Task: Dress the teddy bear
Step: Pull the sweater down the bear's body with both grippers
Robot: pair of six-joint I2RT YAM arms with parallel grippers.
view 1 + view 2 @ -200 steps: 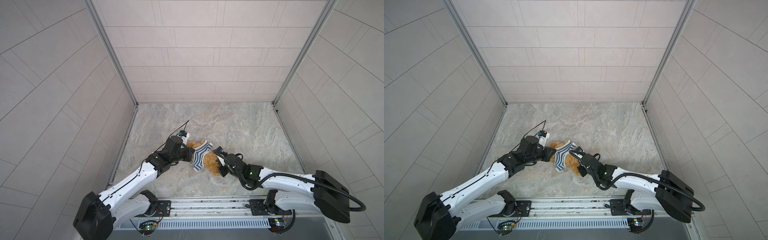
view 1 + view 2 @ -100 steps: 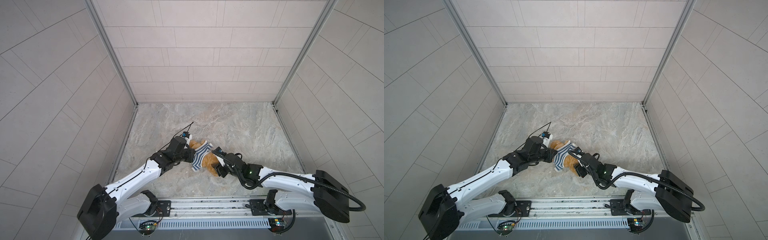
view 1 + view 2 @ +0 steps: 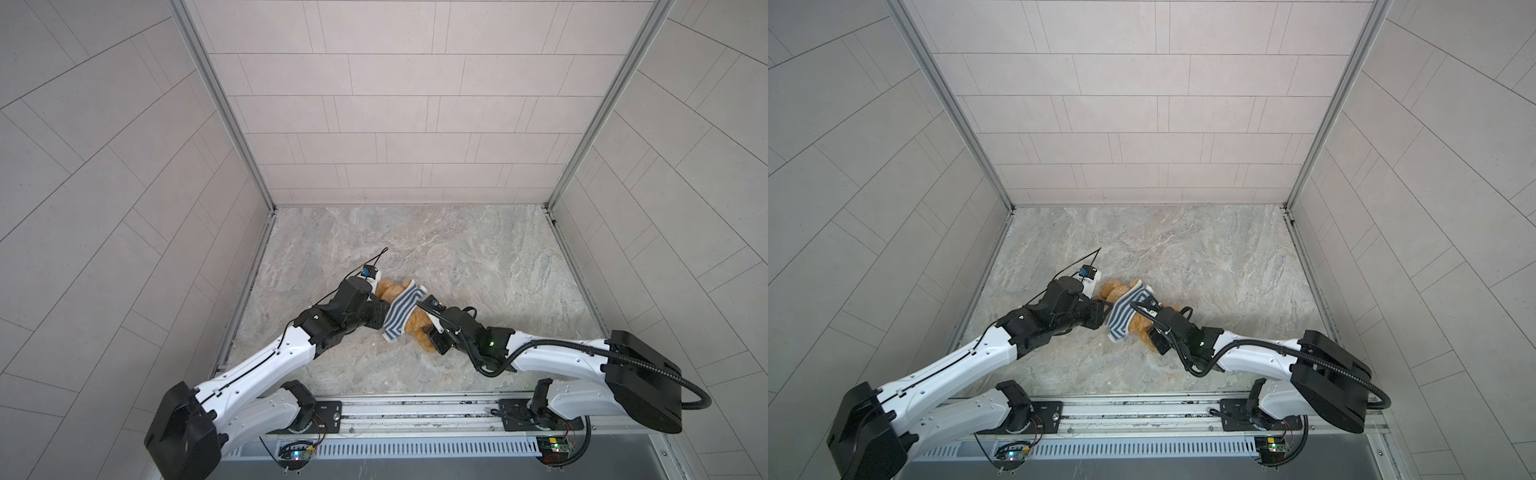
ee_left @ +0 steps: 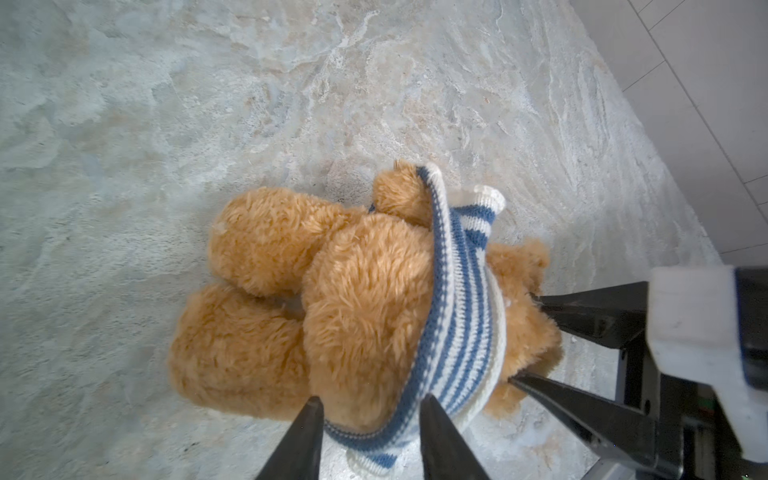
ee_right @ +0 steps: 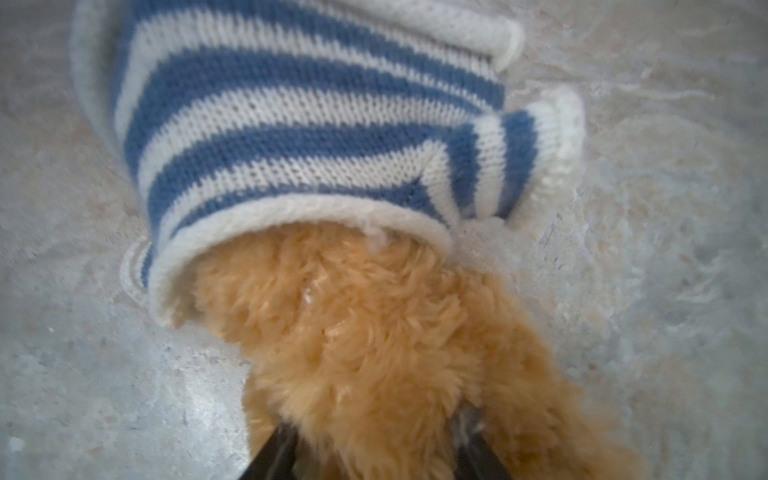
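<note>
You've got one teddy bear point(image 3: 390, 290) and one striped sweater point(image 3: 401, 309). Arms: two, left arm point(image 3: 266, 363) and right arm point(image 3: 557, 357). Grippers: two, left gripper point(image 4: 369, 405) and right gripper point(image 5: 374, 451), two fingers point(image 4: 440, 444) each, four in all. One marbled tabletop point(image 3: 457, 257); three tiled walls point(image 3: 395, 104); several metal rails point(image 3: 415, 409), counted in both top views.

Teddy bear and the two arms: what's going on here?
The teddy bear lies on the stone-patterned table, a blue-and-white striped sweater around its chest, head through the neck, legs bare. The right hand grips its head; the left hand stands open astride the sweater's hem. One sleeve looks empty, so dressing is unfinished.
</note>
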